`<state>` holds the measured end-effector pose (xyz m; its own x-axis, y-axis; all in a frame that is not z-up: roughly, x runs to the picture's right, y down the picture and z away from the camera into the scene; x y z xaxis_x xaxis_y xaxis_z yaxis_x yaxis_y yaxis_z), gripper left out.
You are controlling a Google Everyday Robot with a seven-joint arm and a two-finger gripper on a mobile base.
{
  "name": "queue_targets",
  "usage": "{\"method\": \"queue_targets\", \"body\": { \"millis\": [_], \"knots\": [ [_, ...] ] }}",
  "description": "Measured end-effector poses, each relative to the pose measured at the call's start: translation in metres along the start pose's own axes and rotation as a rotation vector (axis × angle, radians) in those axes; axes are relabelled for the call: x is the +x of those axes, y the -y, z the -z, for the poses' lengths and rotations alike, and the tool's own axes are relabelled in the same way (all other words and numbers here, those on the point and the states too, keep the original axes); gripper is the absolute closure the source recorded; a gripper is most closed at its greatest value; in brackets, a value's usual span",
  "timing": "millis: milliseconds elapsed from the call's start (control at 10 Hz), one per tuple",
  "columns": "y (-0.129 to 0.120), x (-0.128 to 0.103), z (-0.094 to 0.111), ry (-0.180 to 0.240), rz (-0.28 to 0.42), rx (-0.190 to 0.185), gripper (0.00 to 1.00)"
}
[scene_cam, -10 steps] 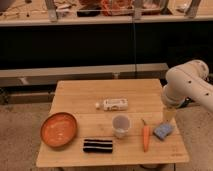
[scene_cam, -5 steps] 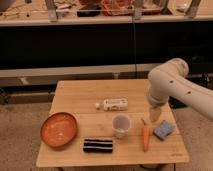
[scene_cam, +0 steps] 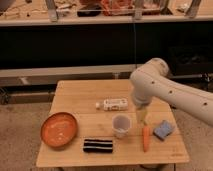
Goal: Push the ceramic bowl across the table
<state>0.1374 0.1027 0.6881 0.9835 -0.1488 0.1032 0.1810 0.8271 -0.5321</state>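
Note:
The ceramic bowl (scene_cam: 59, 130), wide, shallow and orange with a dark rim, sits near the front left corner of the light wooden table (scene_cam: 80, 95). My white arm reaches in from the right over the table's right half. Its gripper (scene_cam: 142, 117) hangs down behind the carrot and just right of the white cup, far to the right of the bowl. The gripper is open and holds nothing.
A small white cup (scene_cam: 121, 125) stands mid-table. A white bottle (scene_cam: 114, 104) lies behind it. An orange carrot (scene_cam: 145, 138) and a blue sponge (scene_cam: 163, 129) lie at the right. A dark striped bar (scene_cam: 97, 145) lies near the front edge. A dark shelf unit stands behind.
The arm has swung left from the table's right edge toward the middle, and the gripper now hangs beside the cup. The objects on the table have not moved.

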Motion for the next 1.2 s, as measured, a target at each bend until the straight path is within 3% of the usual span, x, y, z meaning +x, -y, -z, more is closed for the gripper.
{"method": "queue_targets", "body": {
  "millis": [200, 500, 800, 1200],
  "knots": [
    [0.005, -0.03, -0.004, 0.012, 0.057, 0.005, 0.2],
    [0.007, -0.052, -0.01, 0.019, 0.111, 0.009, 0.2],
    [0.014, -0.102, -0.02, 0.035, 0.18, 0.011, 0.2],
    [0.016, -0.137, -0.037, 0.05, 0.258, 0.006, 0.2]
  ]
}}
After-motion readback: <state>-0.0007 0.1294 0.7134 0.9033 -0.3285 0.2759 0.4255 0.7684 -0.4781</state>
